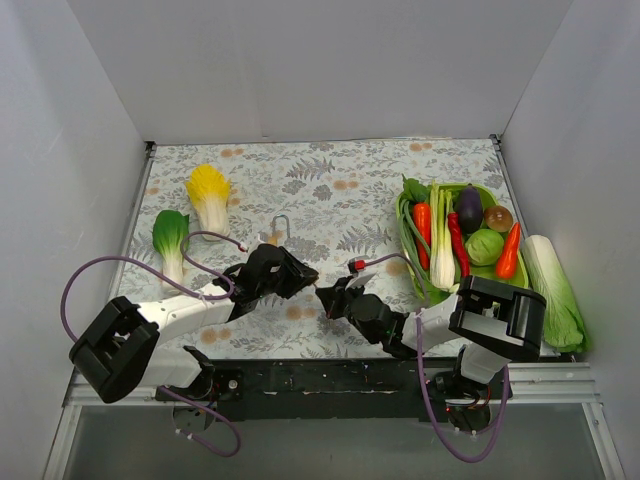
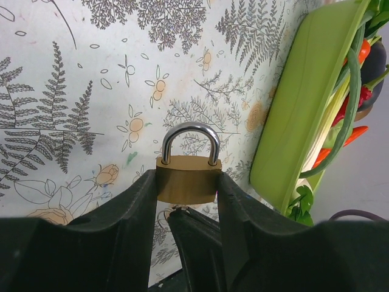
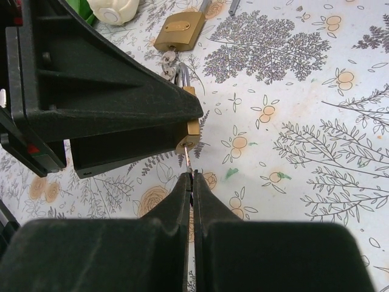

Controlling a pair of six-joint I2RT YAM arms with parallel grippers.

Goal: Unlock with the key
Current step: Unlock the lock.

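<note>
Two left fingers (image 2: 124, 234) clamp padlock (image 2: 186, 180), key (image 3: 187, 159) seemingly inserted

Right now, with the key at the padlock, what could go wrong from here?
1. The right jaws pinch only the thin end of the key, so it may slip when twisted.
2. The left jaws clamp the padlock by its smooth sides, so turning force could spin it loose.
3. A spare padlock with keys lies on the table just beyond and could be bumped.
</note>
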